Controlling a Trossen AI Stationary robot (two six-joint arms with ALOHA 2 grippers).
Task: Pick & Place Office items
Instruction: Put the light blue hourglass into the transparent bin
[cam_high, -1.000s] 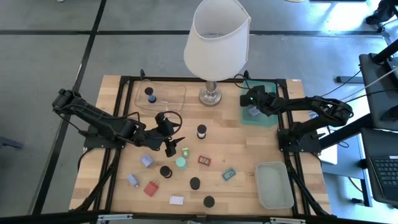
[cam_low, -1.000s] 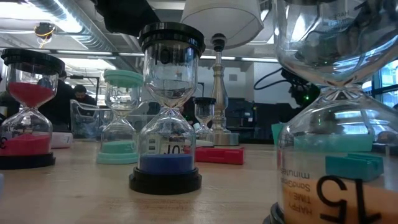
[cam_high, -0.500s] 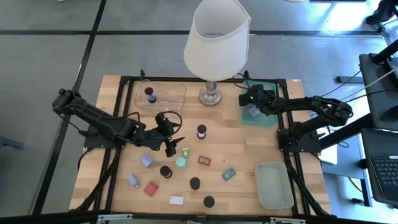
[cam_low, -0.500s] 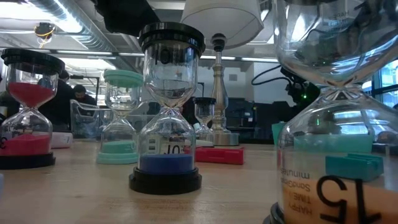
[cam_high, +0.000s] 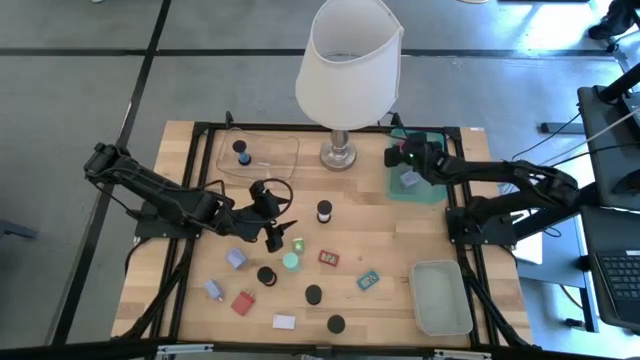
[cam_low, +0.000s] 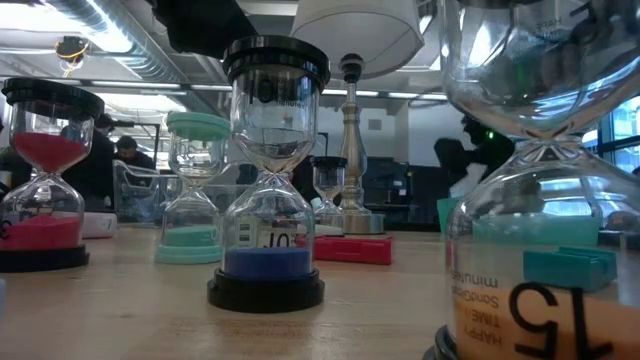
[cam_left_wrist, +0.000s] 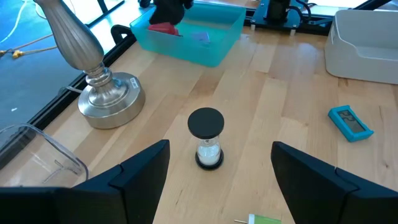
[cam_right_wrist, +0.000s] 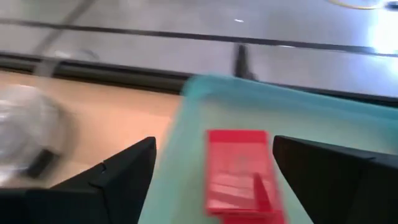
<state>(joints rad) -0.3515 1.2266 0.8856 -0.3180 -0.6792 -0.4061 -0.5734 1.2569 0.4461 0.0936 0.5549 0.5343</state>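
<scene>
The office items lie scattered on the near half of the table: black-capped sand timers, a red block, a teal tag, lavender blocks and a white block. My left gripper hovers open left of centre. In its wrist view a black-capped timer with white sand stands upright on the table ahead of its open fingers, untouched. My right gripper is open over the teal tray. A red block and a lavender piece lie in that tray.
The big lamp stands on its metal base at the far middle. A clear tray at far left holds one timer. A white tray sits at the near right. Bare wood lies between the timer and the teal tray.
My right gripper has shifted a little toward the table's far edge above the teal tray, and its arm has swung slightly. The left arm and the items on the table have kept still.
</scene>
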